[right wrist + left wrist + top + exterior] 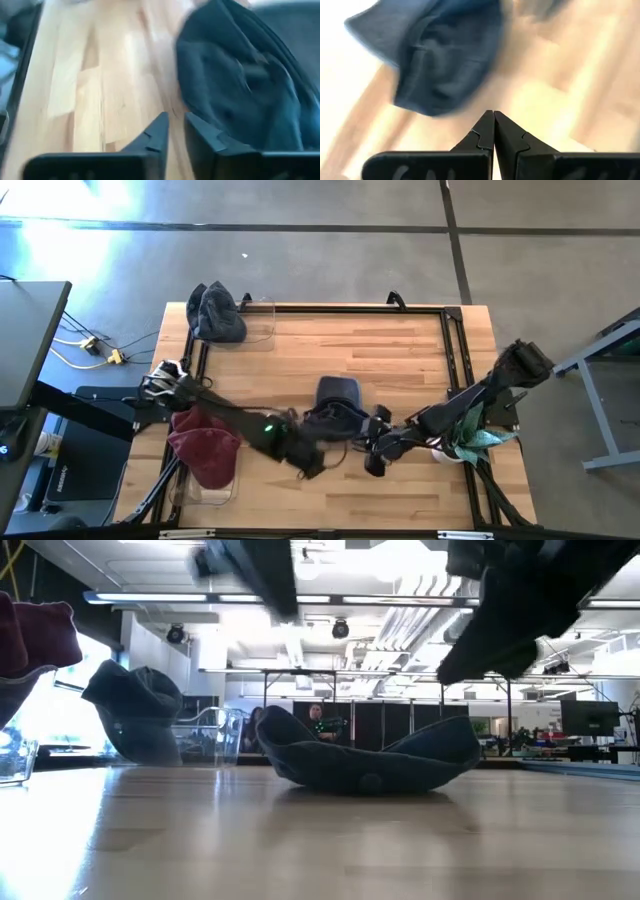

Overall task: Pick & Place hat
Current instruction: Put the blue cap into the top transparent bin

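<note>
One navy hat [337, 406] lies unplaced mid-table between the closed left claw [312, 467] and the slightly parted, empty right claw [375, 463] (pick apparently pending).

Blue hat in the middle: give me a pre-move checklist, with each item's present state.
1. Blue hat lies on the table, held by neither gripper: ok.
2. Left gripper shut and empty, beside the hat: ok.
3. Right gripper slightly open, empty, at the hat's edge: ok.
4. Grey hat rests at the far left corner, away from both arms: ok.
5. Red hat sits near the left arm's path: cannot tell if clear.
</note>
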